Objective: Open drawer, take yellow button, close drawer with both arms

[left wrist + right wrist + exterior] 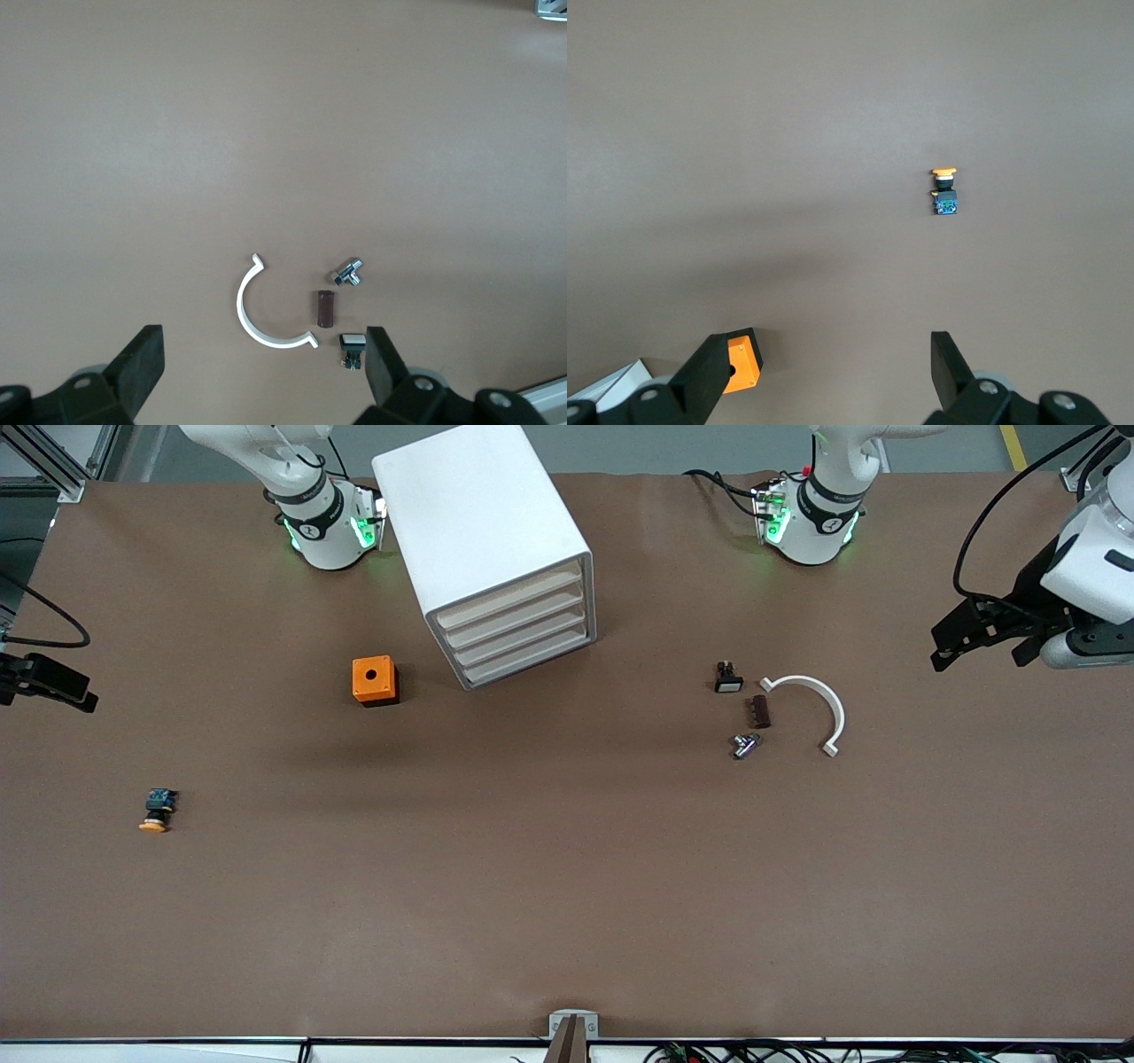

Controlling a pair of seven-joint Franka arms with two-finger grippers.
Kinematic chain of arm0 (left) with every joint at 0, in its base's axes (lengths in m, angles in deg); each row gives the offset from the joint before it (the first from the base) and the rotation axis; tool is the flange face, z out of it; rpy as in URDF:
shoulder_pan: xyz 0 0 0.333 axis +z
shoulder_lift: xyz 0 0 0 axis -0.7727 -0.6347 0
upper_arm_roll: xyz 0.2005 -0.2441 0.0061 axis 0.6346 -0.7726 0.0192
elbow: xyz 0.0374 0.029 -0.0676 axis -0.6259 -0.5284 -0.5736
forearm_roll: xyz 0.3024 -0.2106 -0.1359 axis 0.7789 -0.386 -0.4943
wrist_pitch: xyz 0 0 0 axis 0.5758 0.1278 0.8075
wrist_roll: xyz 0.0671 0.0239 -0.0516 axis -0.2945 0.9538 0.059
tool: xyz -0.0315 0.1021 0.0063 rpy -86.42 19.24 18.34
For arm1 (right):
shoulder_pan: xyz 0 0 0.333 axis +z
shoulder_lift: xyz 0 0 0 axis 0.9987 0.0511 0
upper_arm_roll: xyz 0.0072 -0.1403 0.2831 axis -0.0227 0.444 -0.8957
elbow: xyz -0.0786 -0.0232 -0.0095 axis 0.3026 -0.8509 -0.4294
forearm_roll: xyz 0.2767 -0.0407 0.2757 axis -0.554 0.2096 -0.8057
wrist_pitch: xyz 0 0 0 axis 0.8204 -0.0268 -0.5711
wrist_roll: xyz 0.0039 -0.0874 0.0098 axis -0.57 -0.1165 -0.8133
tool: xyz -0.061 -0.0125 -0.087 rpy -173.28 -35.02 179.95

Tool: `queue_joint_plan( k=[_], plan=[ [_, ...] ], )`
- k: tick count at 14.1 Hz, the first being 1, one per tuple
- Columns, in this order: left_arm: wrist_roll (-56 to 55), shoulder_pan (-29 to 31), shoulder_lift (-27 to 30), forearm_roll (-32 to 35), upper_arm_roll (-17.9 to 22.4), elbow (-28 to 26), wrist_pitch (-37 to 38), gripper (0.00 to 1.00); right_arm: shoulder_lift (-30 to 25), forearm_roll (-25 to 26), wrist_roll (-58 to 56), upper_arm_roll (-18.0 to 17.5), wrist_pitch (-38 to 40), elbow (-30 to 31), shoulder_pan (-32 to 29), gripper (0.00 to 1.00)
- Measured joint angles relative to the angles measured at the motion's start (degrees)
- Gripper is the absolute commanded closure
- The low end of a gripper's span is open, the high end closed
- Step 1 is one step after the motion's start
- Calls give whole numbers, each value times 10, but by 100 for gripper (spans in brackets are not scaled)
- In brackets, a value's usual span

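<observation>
Both arms hang high at the two ends of the table, wide of the work, presumably so that every view of the table is unobstructed. The left gripper (952, 642) hovers over the left arm's end of the table, jaws spread wide with nothing between them. The right gripper (49, 682) hovers over the right arm's end, jaws likewise wide apart and empty.

The cabinet (487, 540) stands between the two bases, turned at an angle so that its front faces partly toward the front camera. The drawer (509, 598), topmost of four, sits flush with the three below it, so it reads as shut. The button (157, 810) lies on its side on the open table, toward the right arm's end, nearer the front camera than the orange cube (375, 680) and well apart from it. With the button out and the drawer closed, the task looks finished, or staged oddly.

In the right wrist view the button (944, 190) lies on bare table well clear of the spread fingers (709, 372), roughly in line with one of them, not centred between the two.

Near the left arm's end lie a white curved clip (811, 708), a small black piece with a white face (728, 677), a brown block (760, 711) and a metal fitting (744, 745), all close together and apart from the left gripper.
</observation>
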Motion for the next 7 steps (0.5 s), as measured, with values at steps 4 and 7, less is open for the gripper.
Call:
queue_joint_plan(
  k=[4,7],
  plan=[
    [29,0,5,-3,22,0,0,0,0,0,0,-3,3,-3,2,0],
    [29,-6,6,-3,22,0,0,0,0,0,0,-3,3,-3,2,0]
  ],
)
